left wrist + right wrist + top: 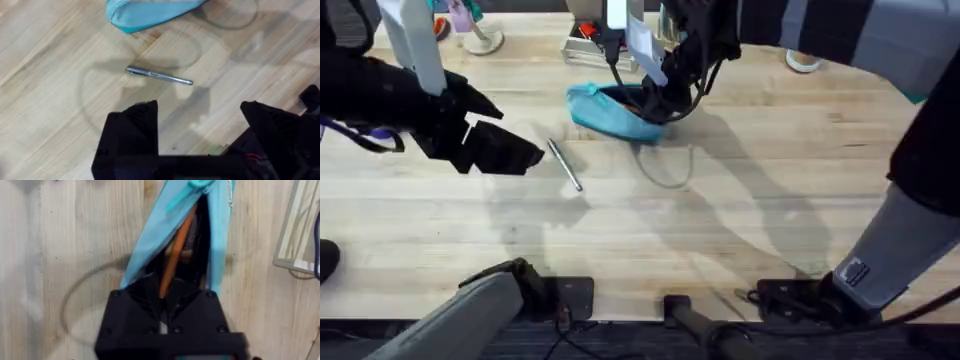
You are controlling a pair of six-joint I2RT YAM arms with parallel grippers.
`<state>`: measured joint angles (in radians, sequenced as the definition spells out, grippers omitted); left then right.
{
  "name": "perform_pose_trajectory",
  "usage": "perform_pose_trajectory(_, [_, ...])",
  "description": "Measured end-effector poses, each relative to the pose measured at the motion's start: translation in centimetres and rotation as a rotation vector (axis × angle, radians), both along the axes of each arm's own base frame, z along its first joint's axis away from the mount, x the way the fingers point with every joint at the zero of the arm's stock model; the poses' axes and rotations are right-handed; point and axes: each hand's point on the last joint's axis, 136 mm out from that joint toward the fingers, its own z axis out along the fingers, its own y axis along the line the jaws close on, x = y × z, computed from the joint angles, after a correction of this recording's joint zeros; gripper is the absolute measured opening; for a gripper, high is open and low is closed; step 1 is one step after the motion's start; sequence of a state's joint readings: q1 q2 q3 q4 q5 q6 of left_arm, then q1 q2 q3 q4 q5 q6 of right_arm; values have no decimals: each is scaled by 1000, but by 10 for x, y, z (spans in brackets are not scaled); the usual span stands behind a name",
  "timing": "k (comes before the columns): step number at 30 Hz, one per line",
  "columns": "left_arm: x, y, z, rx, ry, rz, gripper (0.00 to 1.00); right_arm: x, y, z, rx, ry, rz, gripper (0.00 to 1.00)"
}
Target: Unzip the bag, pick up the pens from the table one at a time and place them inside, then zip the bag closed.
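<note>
My right gripper (167,297) is pinching the orange pen (176,255), feeding it into the open bag (610,110); my left gripper (200,127) is hovering, fingers wide, over the silver pen (159,76) on the table (720,230).

No readable text, labels, brands or numbers anywhere – nothing legible on any object or surface in the three views

Turquoise-blue bag (610,110), dark inside. Orange pen (176,255), tip colour unclear. Silver-grey pen (159,76). Pale, grained wooden table (720,230). Black right gripper (162,302).
</note>
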<state>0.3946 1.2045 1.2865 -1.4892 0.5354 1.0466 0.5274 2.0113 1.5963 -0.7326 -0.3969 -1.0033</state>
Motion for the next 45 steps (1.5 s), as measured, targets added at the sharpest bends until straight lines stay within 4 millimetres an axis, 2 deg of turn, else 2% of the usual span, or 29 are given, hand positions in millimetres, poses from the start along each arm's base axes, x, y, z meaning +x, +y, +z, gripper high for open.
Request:
perform_pose_trajectory(1, [0,0,0,-1,2,0,995,0,0,0,0,0,0,141])
perform_pose_trajectory(6, [-1,-1,0,-3,7,0,995,2,1,1,3,3,-18,850])
perform_pose_trajectory(7, [-1,-1,0,-3,7,0,995,3,1,3,5,8,-32,959])
perform_pose_trajectory(8, [-1,-1,0,-3,7,0,995,4,2,5,8,17,-54,988])
perform_pose_trajectory(11, [-1,-1,0,-3,7,0,995,6,1,16,11,32,-108,996])
perform_pose_trajectory(14, [-2,-1,0,-3,7,0,995,5,-4,36,0,29,-155,998])
perform_pose_trajectory(20, [-7,-3,-1,-26,48,32,995,-7,-32,101,-60,-51,-227,997])
perform_pose_trajectory(24, [-4,-2,-1,-58,83,126,995,-18,-49,127,-84,-87,-268,998])
perform_pose_trajectory(29, [4,1,0,-80,88,213,996,-34,-65,143,-108,-88,-309,998])
perform_pose_trajectory(37, [20,11,-8,-123,115,409,995,-42,-89,173,-108,-136,-467,998])
perform_pose_trajectory(45, [13,8,-21,-275,394,765,996,-52,-107,185,-140,-162,-523,998])
